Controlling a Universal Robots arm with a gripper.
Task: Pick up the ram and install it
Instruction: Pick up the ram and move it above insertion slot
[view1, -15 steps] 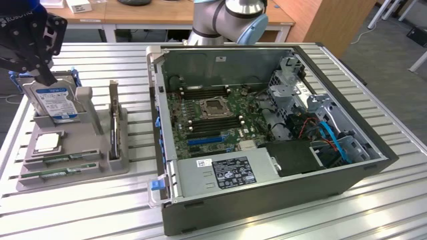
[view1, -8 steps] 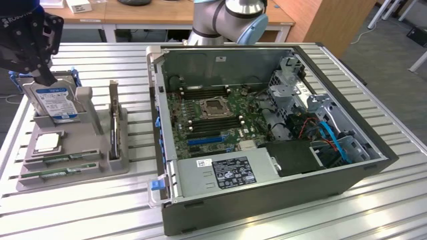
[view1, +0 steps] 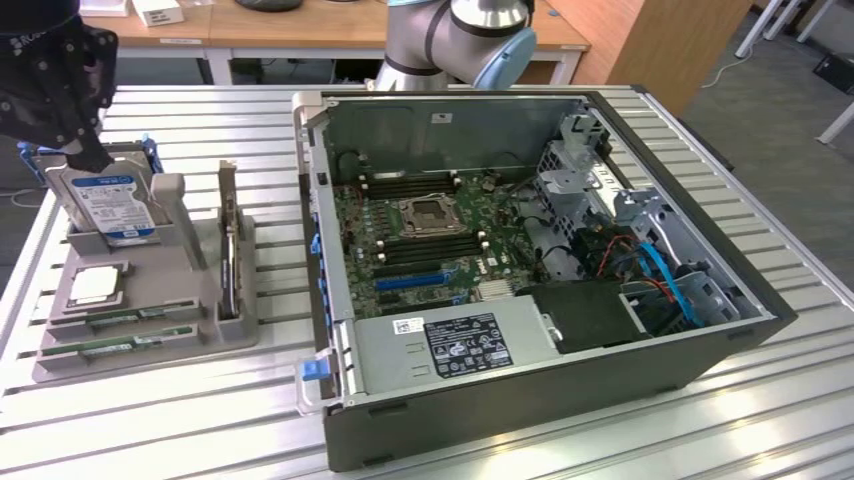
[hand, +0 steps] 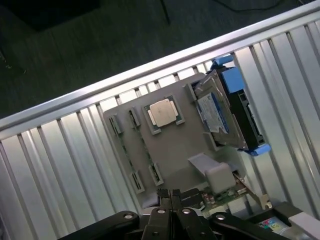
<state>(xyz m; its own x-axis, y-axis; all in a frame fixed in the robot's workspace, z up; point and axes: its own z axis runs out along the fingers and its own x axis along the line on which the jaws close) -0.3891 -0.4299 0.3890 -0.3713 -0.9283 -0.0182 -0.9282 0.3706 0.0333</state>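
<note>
Right now both pieces of ram lie in the tray, neither picked up. One ram stick (view1: 127, 319) rests lengthwise in a slot at the front end of the grey tray (view1: 187, 300), and a second ram stick (view1: 118, 346) lies just beside it in the next slot, nearer the tray's edge. Behind them in the tray sits a square silver processor (view1: 96, 286) (hand: 162, 112). Past that, a hard drive (view1: 110, 195) (hand: 220, 112) stands upright in its blue frame. An expansion card (view1: 232, 250) stands on edge along the side of the tray facing the computer.

The gripper (view1: 88, 158) (hand: 170, 196) hangs high above the tray, well apart from the ram, with its fingers pressed together and nothing between them. In the exterior view its tip overlaps the top of the hard drive, but it is not touching.

The open computer case (view1: 534, 400) lies on the slatted metal table (view1: 774, 400) towards the exterior view's right of the tray, its green circuit board (view1: 441, 255) exposed.
</note>
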